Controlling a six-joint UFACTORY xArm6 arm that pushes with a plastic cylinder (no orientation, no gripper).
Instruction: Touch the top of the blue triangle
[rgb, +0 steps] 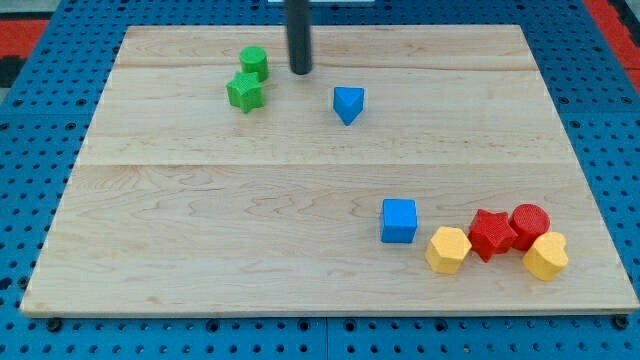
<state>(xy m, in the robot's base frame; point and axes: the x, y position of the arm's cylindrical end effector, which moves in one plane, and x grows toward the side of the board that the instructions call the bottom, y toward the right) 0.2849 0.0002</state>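
Observation:
The blue triangle (348, 103) lies on the wooden board (200, 220) a little above the middle, towards the view's top. My tip (300, 71) is the lower end of the dark rod coming down from the view's top edge. It stands up and to the left of the blue triangle, apart from it, with a gap of bare wood between them. The tip is just to the right of the green cylinder (254, 63).
A green star-shaped block (244, 92) sits just below the green cylinder. At the lower right lie a blue cube (399, 220), a yellow hexagon block (447, 249), a red star block (491, 233), a red cylinder (529, 224) and another yellow block (545, 256).

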